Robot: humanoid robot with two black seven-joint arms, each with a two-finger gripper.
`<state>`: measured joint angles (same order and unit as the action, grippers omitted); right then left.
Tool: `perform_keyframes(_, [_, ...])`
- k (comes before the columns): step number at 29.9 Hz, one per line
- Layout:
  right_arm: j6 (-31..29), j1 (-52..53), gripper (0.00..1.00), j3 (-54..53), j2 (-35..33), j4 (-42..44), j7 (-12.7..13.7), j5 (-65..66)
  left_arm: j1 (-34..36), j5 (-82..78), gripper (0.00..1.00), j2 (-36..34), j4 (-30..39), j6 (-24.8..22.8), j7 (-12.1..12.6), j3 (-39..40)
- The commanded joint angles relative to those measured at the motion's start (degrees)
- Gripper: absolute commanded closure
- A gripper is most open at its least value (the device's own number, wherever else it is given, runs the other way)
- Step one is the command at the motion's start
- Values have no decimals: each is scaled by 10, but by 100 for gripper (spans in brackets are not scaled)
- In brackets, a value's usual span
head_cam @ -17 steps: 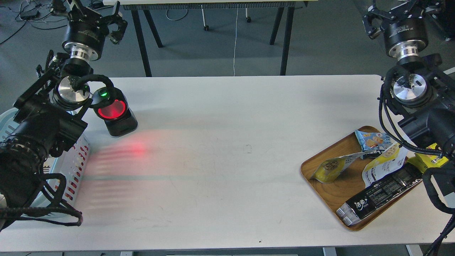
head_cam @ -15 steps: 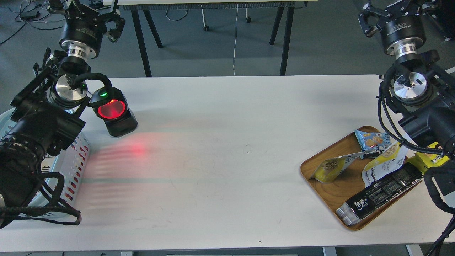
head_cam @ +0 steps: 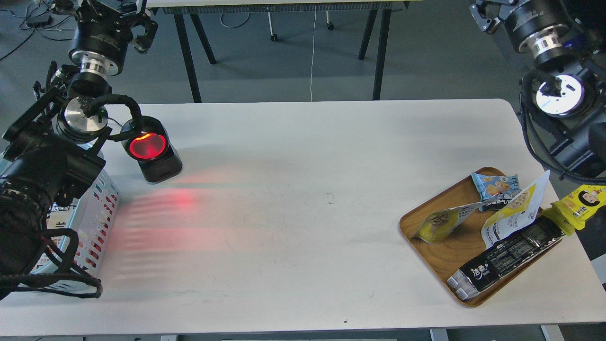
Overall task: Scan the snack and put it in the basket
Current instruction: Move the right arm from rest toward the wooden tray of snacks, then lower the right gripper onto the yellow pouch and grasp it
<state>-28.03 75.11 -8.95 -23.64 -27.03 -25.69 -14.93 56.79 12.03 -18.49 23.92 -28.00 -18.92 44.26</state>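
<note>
Left gripper [head_cam: 124, 14]: empty, fingers apart, beyond the table's back edge.
Right gripper [head_cam: 487, 12]: mostly out of view, state unclear.
Snack [head_cam: 438, 223]: on wooden tray [head_cam: 442, 258], far from scanner.
Basket [head_cam: 92, 222]: beside scanner.

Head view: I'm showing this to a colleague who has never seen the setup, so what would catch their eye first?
Probably the scanner at the table's far left, its round window glowing red and throwing a red patch onto the white table. Next, the wooden tray at the right edge, crowded with packs: the snack at its left side and a long black bar pack across its front.
</note>
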Motion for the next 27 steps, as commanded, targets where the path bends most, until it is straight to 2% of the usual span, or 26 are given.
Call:
perform_keyframes(1, [0, 99, 1, 136, -17, -47, -12, 7, -1, -2, 0, -8, 18, 0, 2, -4])
perform_keyframes(5, [0, 193, 1, 266, -17, -127, -23, 75, -2, -2, 0, -26, 38, 0, 4, -36])
perform_keyframes(11, [0, 344, 2, 439, 9, -291, -23, 305, -3, -3, 0, -30, 50, 0, 4, -62])
perform_keyframes(14, [38, 408, 2, 522, 29, -379, -23, 385, -3, -2, 0, -31, 50, 0, 4, -64])
perform_keyframes(20, [92, 480, 2, 558, 10, -544, -23, 598, -6, -3, 0, -34, 50, 0, 1, -64])
perform_keyframes(23, [125, 504, 2, 571, -32, -615, -23, 698, -5, -3, 0, -33, 50, 0, -2, -63])
perform_keyframes(27, [138, 504, 2, 593, -88, -703, -23, 857, -4, -2, 0, -33, 50, 0, -3, -62])
